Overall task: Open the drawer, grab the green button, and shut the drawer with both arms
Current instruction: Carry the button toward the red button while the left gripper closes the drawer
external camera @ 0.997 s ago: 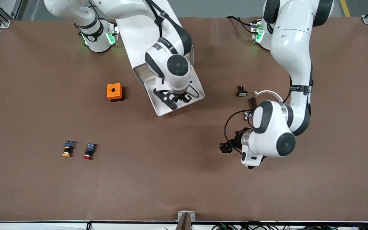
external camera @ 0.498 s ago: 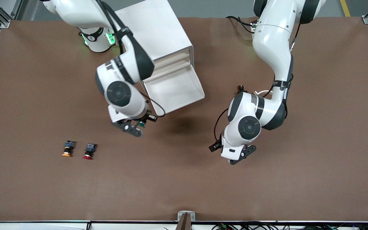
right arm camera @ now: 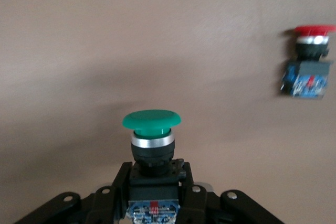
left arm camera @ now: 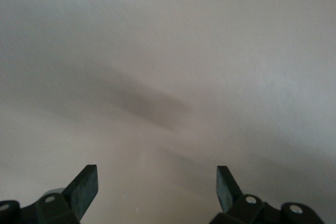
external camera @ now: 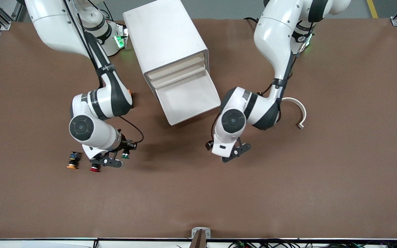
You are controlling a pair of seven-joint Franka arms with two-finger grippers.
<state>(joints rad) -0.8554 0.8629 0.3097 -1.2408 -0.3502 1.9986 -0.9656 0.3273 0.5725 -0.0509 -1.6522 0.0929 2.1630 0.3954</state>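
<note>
The right gripper (external camera: 115, 161) hangs low over the tabletop (external camera: 198, 193) toward the right arm's end, its fingers (right arm camera: 122, 182) pinching the black-and-blue body of the green-capped button (right arm camera: 152, 135). In the front view that button (external camera: 125, 155) shows just at the gripper's 2 o'clock edge, green cap pointing toward the front camera. The right wrist view shows the cap standing out past the fingertips, with bare brown surface under it.

The red-capped button (external camera: 95, 168) lies on the tabletop just beside the right gripper, at about 8 o'clock from it in the front view; the right wrist view also catches it (right arm camera: 308, 61) lying apart from the held button. The orange-capped button (external camera: 72, 161) lies next to the red one, closer to the right arm's end of the tabletop. A sliver of the small orange box (external camera: 130, 92) peeks out from under the right arm's forearm.

The white cabinet (external camera: 165, 38) stands between the two arm bases. Its bottom drawer (external camera: 188, 100) is pulled out toward the front camera, tray showing white inside.

The left gripper (external camera: 235, 152) hovers over bare tabletop at about 5 o'clock from the open drawer's front, its fingers (left arm camera: 84, 188) spread wide with nothing between them. A white curved strip (external camera: 298, 109) lies on the tabletop at 3 o'clock from the left arm's elbow.
</note>
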